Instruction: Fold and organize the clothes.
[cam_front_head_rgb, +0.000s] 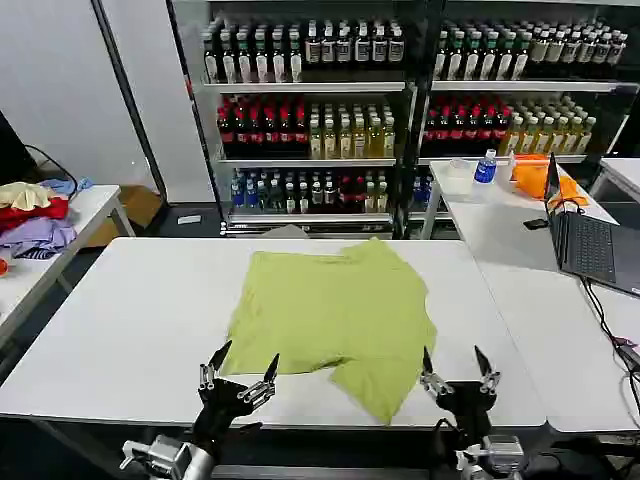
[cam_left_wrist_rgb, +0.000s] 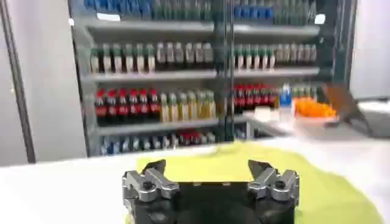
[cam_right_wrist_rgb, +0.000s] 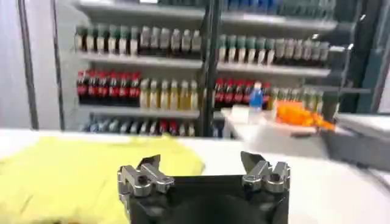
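Nearest to me, low in the head view, the two grippers stand side by side at the near edge of the white table (cam_front_head_rgb: 120, 330), both with fingers spread wide and holding nothing. The left gripper (cam_front_head_rgb: 238, 366) sits at lower centre-left of the frame, its fingertips just short of the near left hem of the lime t-shirt (cam_front_head_rgb: 335, 315); the right gripper (cam_front_head_rgb: 455, 366) sits at lower centre-right, just beside the flap of cloth that sags toward the bottom of the frame. So the shirt lies straight ahead of both sets of fingers and between them, slightly nearer the right one, I judge, because that drooping corner reaches almost to the table's front edge. The garment spreads across the middle of the table, nearly flat, its longer run going from the upper centre of the frame down toward the lower right. Both arms come up from below the frame with wrists low and fingers pointing up and forward, a ready pose. The left wrist view shows its open fingers (cam_left_wrist_rgb: 149, 178) with the yellow-green cloth just beyond; the right wrist view shows its own open fingers (cam_right_wrist_rgb: 262, 172) with the cloth off to one side. Farther back stand shelves of bottles (cam_front_head_rgb: 310, 90).
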